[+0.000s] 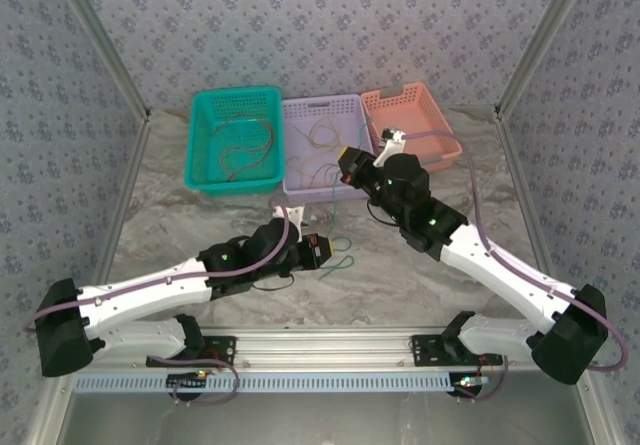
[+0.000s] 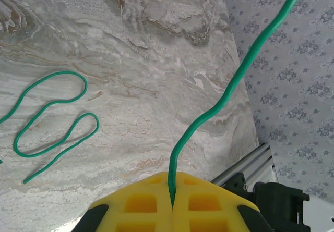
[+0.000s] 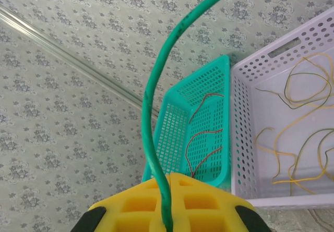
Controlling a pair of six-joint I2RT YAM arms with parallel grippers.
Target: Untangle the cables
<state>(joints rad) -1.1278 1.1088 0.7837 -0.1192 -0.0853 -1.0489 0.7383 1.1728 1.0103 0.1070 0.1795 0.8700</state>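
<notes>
One green cable (image 1: pixel 344 261) is held at two places. My left gripper (image 1: pixel 322 250) is well above the table, its yellow jaws (image 2: pixel 172 196) shut on one stretch of the green cable (image 2: pixel 245 65), which rises up and to the right. The slack of this cable lies in loops (image 2: pixel 52 118) on the marble. My right gripper (image 1: pixel 350 168) hangs higher, in front of the purple basket, shut (image 3: pixel 167 211) on the green cable (image 3: pixel 151 101), which arcs upward. Thin reddish cables (image 3: pixel 206 138) lie in the teal basket (image 3: pixel 180 122). Yellow cables (image 3: pixel 297 122) lie in the purple basket (image 3: pixel 242 138).
Three baskets stand in a row at the back: teal (image 1: pixel 236 95), purple (image 1: pixel 322 105) and salmon (image 1: pixel 410 93). Patterned walls close the sides and back. An aluminium rail (image 1: pixel 330 340) with both arm bases runs along the near edge.
</notes>
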